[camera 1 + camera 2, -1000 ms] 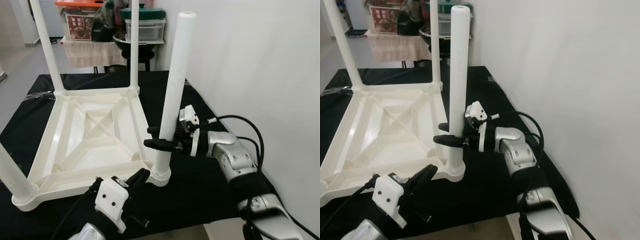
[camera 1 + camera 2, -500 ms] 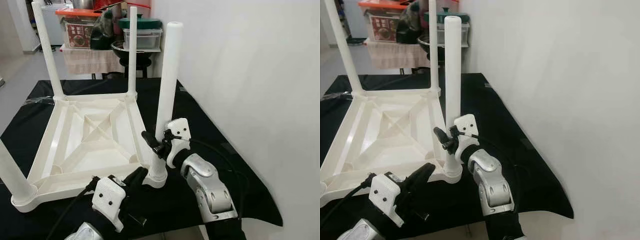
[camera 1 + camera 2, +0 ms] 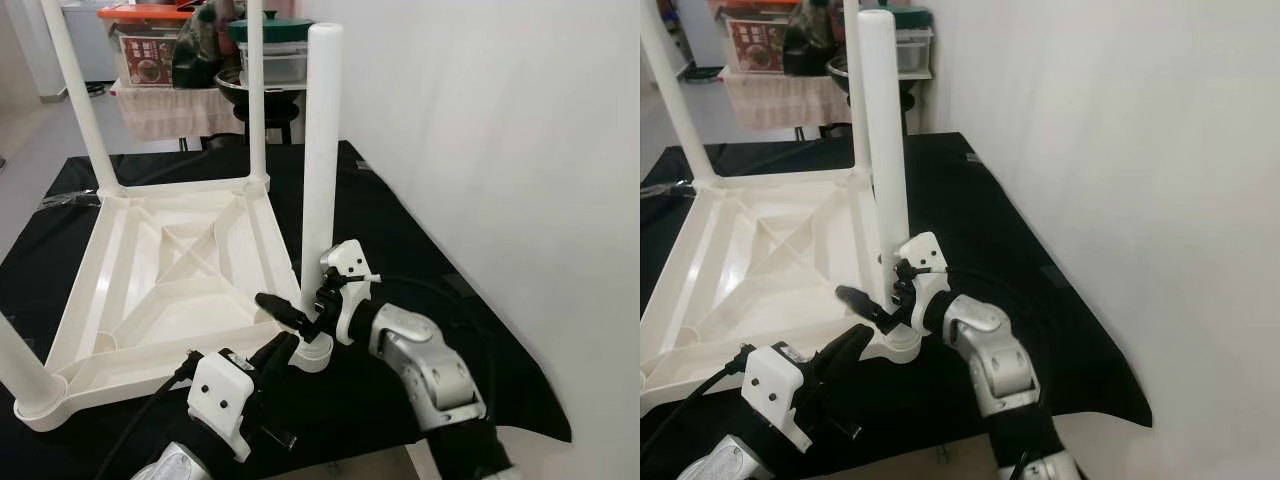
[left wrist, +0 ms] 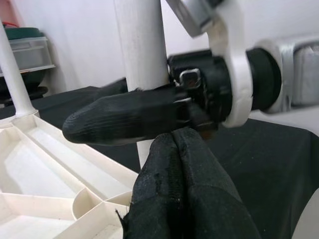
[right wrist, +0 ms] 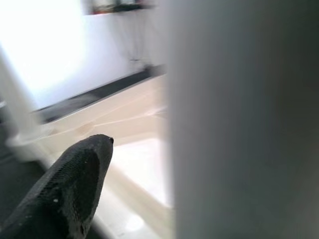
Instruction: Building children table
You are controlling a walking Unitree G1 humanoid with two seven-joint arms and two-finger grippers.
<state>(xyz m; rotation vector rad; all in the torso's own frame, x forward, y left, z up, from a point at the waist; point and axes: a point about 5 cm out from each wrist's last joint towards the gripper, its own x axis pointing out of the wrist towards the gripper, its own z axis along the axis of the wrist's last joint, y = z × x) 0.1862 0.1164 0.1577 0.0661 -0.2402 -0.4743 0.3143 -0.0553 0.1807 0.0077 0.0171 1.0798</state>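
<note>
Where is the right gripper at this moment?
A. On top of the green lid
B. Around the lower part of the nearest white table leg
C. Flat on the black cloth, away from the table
B: the right gripper has its black fingers on either side of the upright white leg, just above its corner socket.

One upturned white table top [image 3: 170, 270] lies on one black cloth [image 3: 420, 270]. Four white legs stand up from the table top's corners: near right [image 3: 321, 150], far right [image 3: 256, 90], far left [image 3: 75, 95], near left [image 3: 20, 365]. Two grippers work at the near right leg's base: left gripper [image 3: 278, 352] and right gripper [image 3: 290, 315].
</note>
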